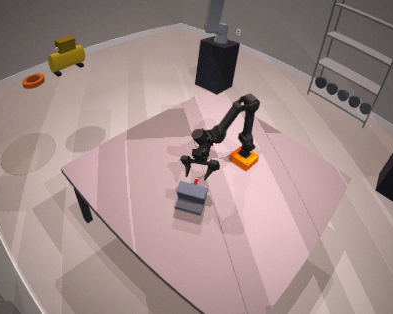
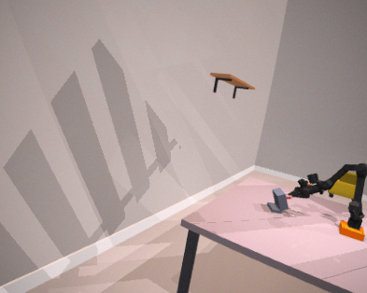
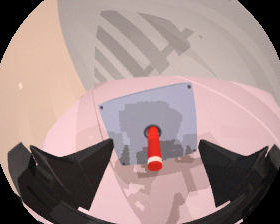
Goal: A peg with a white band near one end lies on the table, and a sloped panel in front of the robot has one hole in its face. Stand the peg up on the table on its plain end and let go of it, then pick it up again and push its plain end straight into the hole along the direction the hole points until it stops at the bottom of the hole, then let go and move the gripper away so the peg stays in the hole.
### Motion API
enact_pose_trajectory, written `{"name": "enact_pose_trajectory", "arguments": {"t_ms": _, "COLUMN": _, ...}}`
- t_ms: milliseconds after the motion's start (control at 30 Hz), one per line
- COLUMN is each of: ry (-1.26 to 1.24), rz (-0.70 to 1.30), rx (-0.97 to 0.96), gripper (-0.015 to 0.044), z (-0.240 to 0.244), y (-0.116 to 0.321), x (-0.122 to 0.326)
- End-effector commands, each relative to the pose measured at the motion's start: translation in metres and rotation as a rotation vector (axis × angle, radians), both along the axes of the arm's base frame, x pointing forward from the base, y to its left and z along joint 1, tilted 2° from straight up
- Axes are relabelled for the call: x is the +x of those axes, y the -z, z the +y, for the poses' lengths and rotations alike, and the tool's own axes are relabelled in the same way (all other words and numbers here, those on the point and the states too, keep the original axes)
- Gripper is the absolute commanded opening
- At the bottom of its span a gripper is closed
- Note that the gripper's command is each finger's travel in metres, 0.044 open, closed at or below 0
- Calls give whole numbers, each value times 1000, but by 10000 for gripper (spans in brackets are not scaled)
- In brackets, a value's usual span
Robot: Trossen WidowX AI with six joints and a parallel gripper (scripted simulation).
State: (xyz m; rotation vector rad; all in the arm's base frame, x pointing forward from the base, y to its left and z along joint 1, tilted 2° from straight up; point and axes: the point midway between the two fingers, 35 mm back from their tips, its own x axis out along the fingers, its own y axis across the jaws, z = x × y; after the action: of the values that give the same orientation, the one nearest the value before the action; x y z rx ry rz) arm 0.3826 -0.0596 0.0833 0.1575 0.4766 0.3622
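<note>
Fingers (image 1: 200, 169) (image 2: 293, 193) wide open, peg (image 1: 196, 181) (image 2: 288, 198) (image 3: 154, 145) in hole (image 3: 146, 132), plain end hidden, btm n/v.

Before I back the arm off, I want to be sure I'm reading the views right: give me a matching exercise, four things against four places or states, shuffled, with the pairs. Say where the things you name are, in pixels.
1. peg (image 1: 196, 181) (image 2: 289, 198) (image 3: 154, 146)
2. gripper (image 1: 201, 173) (image 2: 291, 194) (image 3: 157, 144)
3. sloped panel (image 1: 192, 191) (image 2: 280, 199) (image 3: 133, 117)
4. arm's base (image 1: 236, 159) (image 2: 345, 230)

A. open, fingers apart on either side
B. orange, under the arm
C. in the hole, white-banded end outward
D. grey-blue, dark dots at its corners

Pairs: 1-C, 2-A, 3-D, 4-B
</note>
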Motion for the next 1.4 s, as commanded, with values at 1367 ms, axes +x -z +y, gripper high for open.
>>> {"name": "enact_pose_trajectory", "arguments": {"t_ms": 1367, "ry": 4, "rz": -2, "rx": -2, "gripper": 440, "z": -29, "y": -28, "x": -51}}
